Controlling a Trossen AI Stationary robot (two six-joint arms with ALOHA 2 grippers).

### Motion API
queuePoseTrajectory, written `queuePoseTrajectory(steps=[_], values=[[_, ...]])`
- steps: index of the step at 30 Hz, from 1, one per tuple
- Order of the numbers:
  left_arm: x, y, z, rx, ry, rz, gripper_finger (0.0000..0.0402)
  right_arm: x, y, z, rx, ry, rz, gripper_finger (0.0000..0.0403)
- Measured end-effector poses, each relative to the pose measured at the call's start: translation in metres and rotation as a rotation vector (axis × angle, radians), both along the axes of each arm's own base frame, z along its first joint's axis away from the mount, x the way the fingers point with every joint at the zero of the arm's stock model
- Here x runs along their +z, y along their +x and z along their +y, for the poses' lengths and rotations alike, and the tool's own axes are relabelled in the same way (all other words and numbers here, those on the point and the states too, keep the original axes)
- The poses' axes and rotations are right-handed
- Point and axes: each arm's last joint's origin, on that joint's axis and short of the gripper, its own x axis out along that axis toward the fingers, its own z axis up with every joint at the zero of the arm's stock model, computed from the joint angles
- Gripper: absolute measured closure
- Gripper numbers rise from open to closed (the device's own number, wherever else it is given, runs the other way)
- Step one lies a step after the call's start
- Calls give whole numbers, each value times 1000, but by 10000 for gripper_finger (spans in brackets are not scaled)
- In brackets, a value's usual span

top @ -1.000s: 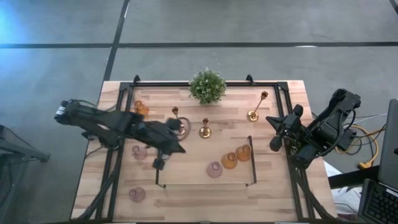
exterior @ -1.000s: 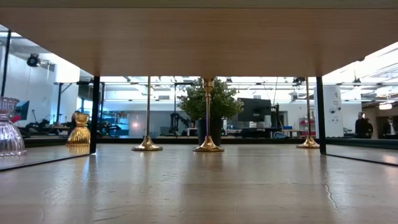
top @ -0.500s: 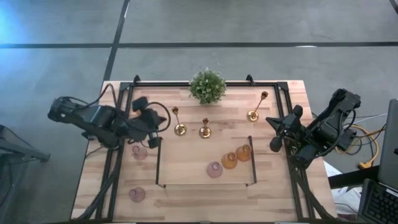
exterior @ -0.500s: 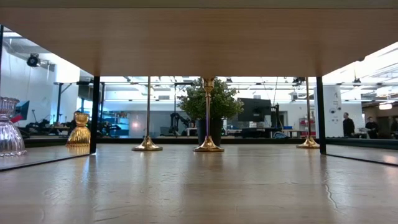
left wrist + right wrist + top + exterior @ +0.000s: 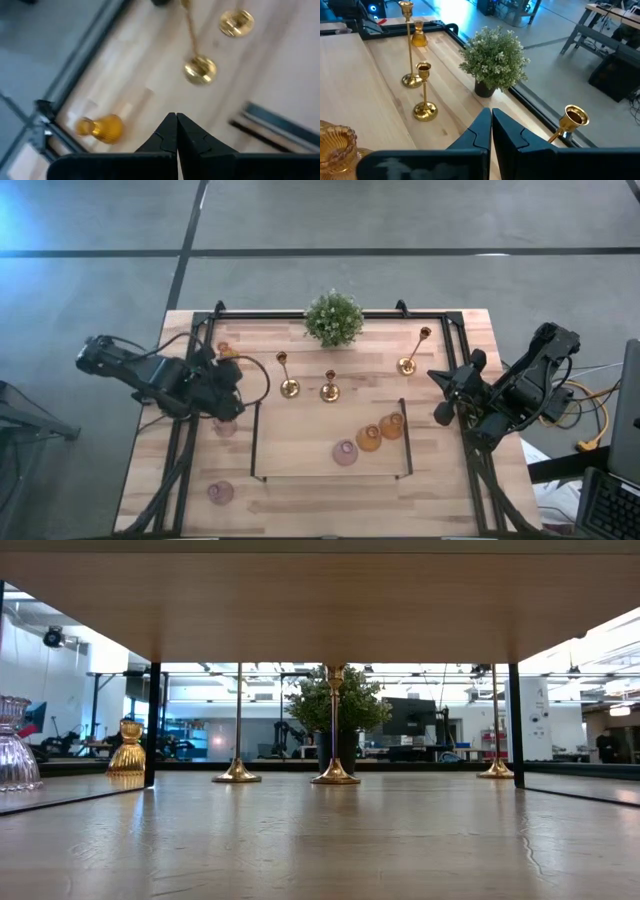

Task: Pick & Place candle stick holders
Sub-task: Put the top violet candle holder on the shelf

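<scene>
Because the left gripper point(image 5: 232, 383) hung high over the left part of the table point(image 5: 300, 498) above several holders, the chief hazard was judged to be a lowering of the arm onto them: an amber cup point(image 5: 225, 352) stood below it toward the plant side, and a pink cup point(image 5: 224, 425) stood below it on the opposite side, partly under the arm. A lateral move at that height would pass above both cups. The two gold candlesticks point(image 5: 288, 376) near the table's centre were tall on small round bases and would topple at a light knock; a third candlestick point(image 5: 412, 352) stood near the right gripper point(image 5: 447, 393), which waited at the right edge. Three further cups, one pink point(image 5: 345, 452) and two amber point(image 5: 380, 432), sat together inside the frame at centre right, and another pink cup point(image 5: 220, 492) stood alone at the near left corner. The potted plant point(image 5: 334, 318) stood at the far edge. Both grippers' jaws were pressed fully together; in each wrist view the fingertips met with nothing between them, so neither held or touched any holder.
</scene>
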Motion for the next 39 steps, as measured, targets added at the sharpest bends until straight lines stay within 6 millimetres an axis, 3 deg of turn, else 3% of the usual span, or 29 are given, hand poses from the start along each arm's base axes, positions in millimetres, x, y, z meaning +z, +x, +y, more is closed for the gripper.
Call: queuePoseTrajectory(steps=[12,18,23,30,39], values=[[-28,-18,-51,-223,-109,0,401,2,-2,-2,-16,12,-34,394],[-31,-34,-72,-175,-223,-73,398,2,-2,-3,-19,22,-40,394],[-38,-39,-74,-127,-238,-87,396,1,-1,-2,-23,28,-44,394],[-58,-45,-74,-134,-281,105,386,0,-1,0,-24,81,-17,394],[-75,-50,-70,-129,-243,201,314,0,1,1,-28,107,-39,394]])
